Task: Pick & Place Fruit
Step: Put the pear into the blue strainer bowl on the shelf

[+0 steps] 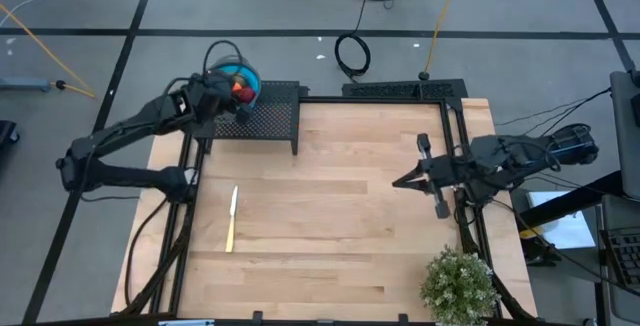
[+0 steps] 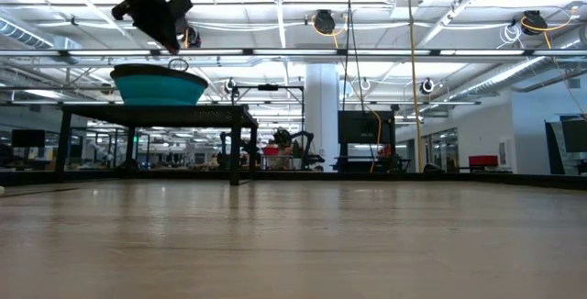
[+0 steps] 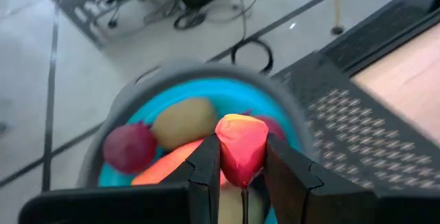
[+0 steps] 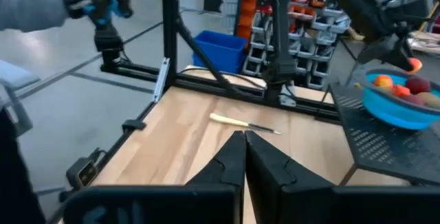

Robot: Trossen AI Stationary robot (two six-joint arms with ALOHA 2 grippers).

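Currently the left pincer point(image 3: 242, 183) grips a red-orange fruit piece point(image 3: 241, 145) directly above the round blue bowl point(image 3: 289, 117); right pincer point(image 4: 245, 157) closed, empty.

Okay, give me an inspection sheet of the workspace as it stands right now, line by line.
Surface: wooden table, with a black mesh shelf at its far left corner.
Job's things: blue bowl on the shelf, fruit inside; one red-orange piece lifted over it.
Clutter: knife on the wood; potted plant at the near right edge.
Grippers: left gripper, fingers shut on the red-orange piece; right gripper shut, empty, over the table's right side.
Cables: coiled on the floor.
Surroundings: a person's sleeve.
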